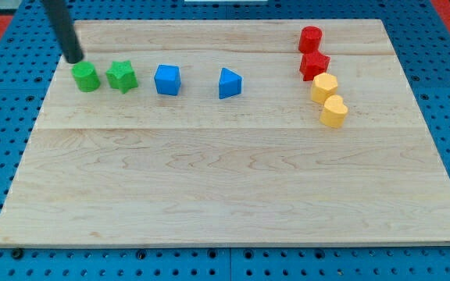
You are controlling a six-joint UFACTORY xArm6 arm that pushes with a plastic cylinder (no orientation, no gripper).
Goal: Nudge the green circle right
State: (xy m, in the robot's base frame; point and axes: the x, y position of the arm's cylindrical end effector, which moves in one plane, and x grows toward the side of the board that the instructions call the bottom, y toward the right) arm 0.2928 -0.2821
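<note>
Green circle [86,76] sits near the top left corner of the table [233,195], first in a row running toward the view's right: green star [121,76] just beside it, then blue cube [167,80], then blue wedge [229,83]. Well apart at the view's right: 2 red blocks [312,51] and 2 yellow blocks [329,100], stacked in a short column running down the view.

My tip [74,59] stands just up and to the view's left of the green circle, close to its upper left edge; contact cannot be confirmed from this angle. No claw on this arm, only a rod, so nothing is spread, pressed together or pinching.

Handling, judged: the circle looks like a small rigid plastic or foam piece, light, not fragile, likely to slide easily on the smooth wood. There is no taking hold; the contact place should be the middle of its left side, so the push runs through the centre. An off-centre touch on a round wall would probably send it slipping sideways.

Orientation: short upright cylinder, flat face up, axis vertical. Round in plan, so it has no heading and no long axis along the table.

Risk: the narrow gap to the green star means only a short nudge before the 2 touch.
</note>
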